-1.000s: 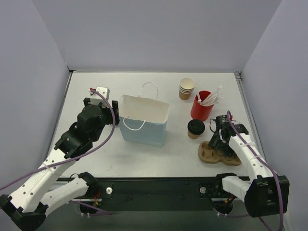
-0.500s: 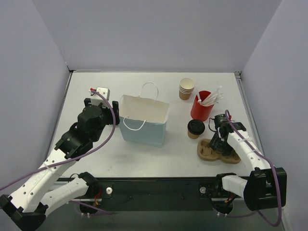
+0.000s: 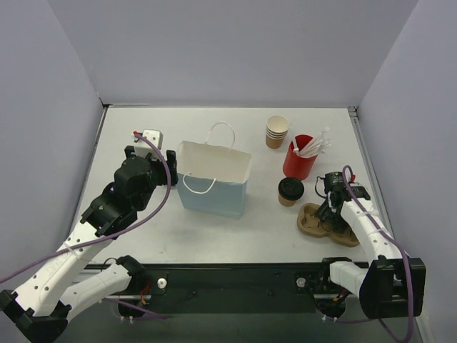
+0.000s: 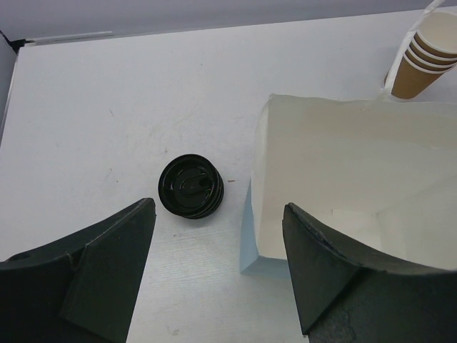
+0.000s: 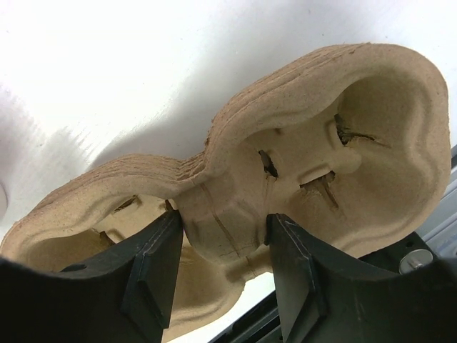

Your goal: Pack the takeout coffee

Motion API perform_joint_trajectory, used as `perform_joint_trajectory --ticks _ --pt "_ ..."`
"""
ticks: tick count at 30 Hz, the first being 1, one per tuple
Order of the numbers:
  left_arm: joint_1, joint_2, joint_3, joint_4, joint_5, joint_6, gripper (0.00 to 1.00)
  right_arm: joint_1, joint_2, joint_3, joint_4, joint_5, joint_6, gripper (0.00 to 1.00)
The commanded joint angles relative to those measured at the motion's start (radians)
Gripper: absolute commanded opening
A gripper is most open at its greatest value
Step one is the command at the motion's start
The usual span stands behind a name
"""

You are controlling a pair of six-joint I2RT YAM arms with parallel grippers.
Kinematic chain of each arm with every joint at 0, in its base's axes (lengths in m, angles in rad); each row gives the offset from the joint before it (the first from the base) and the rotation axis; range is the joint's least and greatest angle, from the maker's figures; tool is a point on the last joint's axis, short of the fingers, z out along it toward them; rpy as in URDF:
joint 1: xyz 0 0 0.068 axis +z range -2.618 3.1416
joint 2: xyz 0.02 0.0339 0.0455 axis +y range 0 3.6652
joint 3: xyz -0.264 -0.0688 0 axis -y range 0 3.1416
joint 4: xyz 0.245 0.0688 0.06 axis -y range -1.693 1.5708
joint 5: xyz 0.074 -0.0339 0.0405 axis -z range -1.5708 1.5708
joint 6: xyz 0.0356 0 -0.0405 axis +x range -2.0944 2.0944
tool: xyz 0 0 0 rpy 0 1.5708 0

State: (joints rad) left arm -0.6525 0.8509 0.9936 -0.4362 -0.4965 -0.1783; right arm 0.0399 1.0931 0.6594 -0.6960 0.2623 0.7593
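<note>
Entries run from the near edge at 6 o'clock to the far edge at 12, clock directions read on the overhead view.

1. Table [image 3: 250,229]: white, walled on three sides, with the arm bases at 6 o'clock.
2. Carrier [image 3: 310,220] [image 5: 357,143]: brown moulded pulp with two cup wells. It lay at 4 o'clock on the table, near the front edge. Layered edges suggested a nested stack.
3. Right gripper [image 3: 330,211] [image 5: 223,257]: over the carrier. Its fingers [image 5: 153,264] were clamped on the narrow waist between the two wells, one pressed to each side.
4. Coffee [image 3: 290,190]: short brown paper cup with a black lid. It stood upright on the table at the carrier's 11 o'clock, just beside it. It was outside the bag and well apart from both grippers.
5. Bag [image 3: 214,179] [image 4: 343,179]: pale blue paper, white inside, with white loop handles. It stood upright and open near mid-table, at 9 o'clock from the coffee.
6. Left gripper [image 3: 170,166] [image 4: 218,211]: at the bag's 9 o'clock wall. Its jaws stood wide apart and held nothing.
7. Lids [image 4: 191,186]: a short black stack on the table at the bag's 9 o'clock, apart from it, seen between the left jaws.
8. Red cup [image 3: 298,157]: held white sticks and stood at 12 o'clock from the coffee.
9. Cups [image 3: 277,131] [image 4: 425,53]: a lidless brown stack at 11 o'clock from the red cup.
</note>
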Motion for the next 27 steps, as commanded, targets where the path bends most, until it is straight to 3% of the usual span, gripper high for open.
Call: perform_joint_trajectory --ticks 1,6,11,16,27 --pt "0.002 -0.019 -0.006 0.059 0.013 0.007 0.82 -0.006 0.008 0.026 -0.013 0.009 -0.018 0.48" --pt "0.002 -0.019 -0.007 0.065 0.022 0.007 0.82 -0.008 0.027 0.019 0.000 0.003 -0.034 0.48" --pt "0.002 -0.016 -0.007 0.065 0.030 0.007 0.82 -0.006 0.039 0.014 0.000 0.006 -0.057 0.58" --pt "0.002 -0.016 -0.009 0.068 0.032 0.008 0.82 -0.006 0.030 0.022 0.012 0.005 -0.100 0.52" --pt "0.002 -0.012 -0.010 0.065 0.029 0.016 0.82 -0.006 0.021 0.026 0.046 -0.054 -0.170 0.49"
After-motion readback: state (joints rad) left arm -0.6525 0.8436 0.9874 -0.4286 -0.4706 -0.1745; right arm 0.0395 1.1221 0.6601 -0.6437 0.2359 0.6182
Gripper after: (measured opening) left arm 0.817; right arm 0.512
